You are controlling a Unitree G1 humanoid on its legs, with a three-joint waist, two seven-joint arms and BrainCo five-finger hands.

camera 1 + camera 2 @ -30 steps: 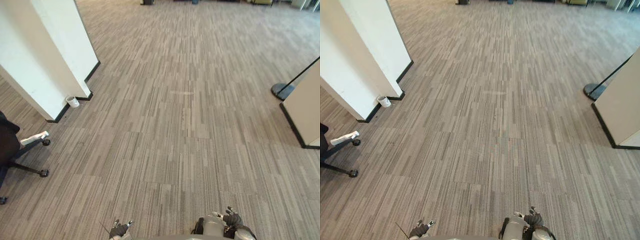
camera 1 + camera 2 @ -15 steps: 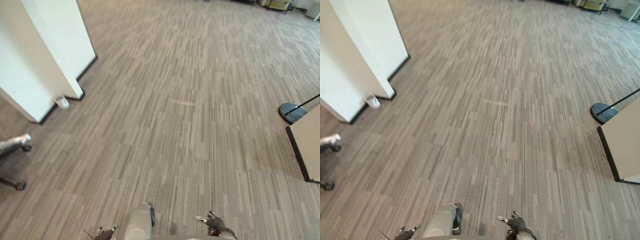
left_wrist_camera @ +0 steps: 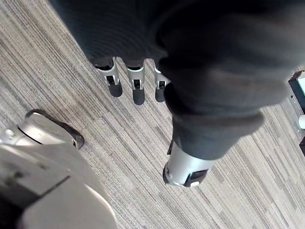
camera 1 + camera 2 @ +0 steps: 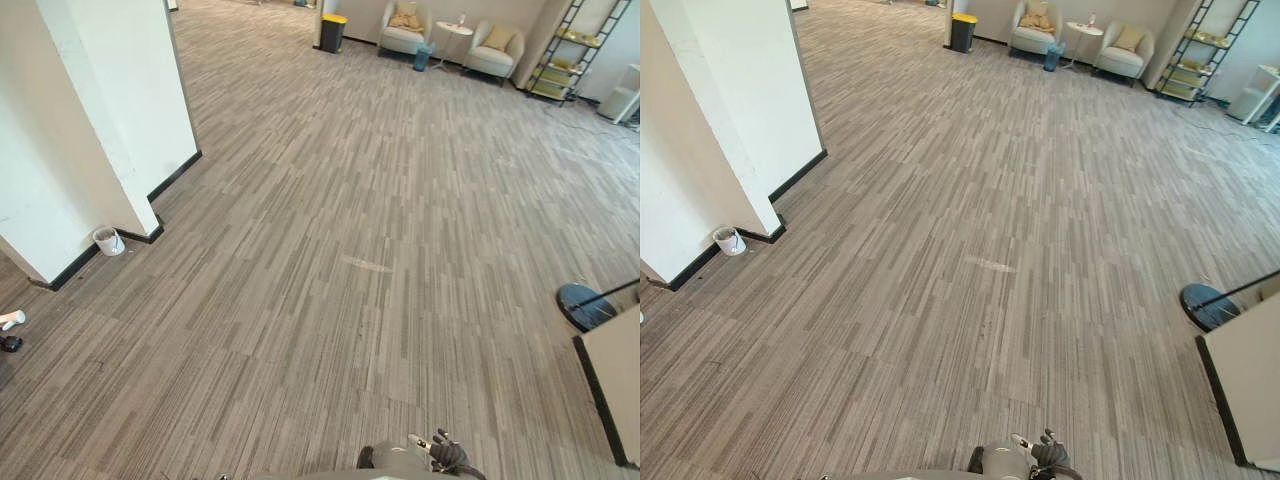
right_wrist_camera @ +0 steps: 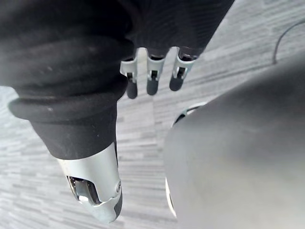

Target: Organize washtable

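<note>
**While both hands hang empty, two containers stand on the carpet**

Where the white square pillar (image 4: 100, 130) meets the grey striped carpet floor (image 4: 300, 330), a small white round pail (image 4: 107, 241) stands upright, just beside the pillar's black skirting. Whether anything lies inside it cannot be told. Far across the room, near a beige armchair (image 4: 405, 28), stands a black bin with a yellow lid (image 4: 332, 32), its contents hidden. Over the carpet the left hand (image 3: 137, 85) hangs with fingers straight, holding nothing. The right hand (image 5: 151, 76) hangs likewise, fingers relaxed and empty.
</note>
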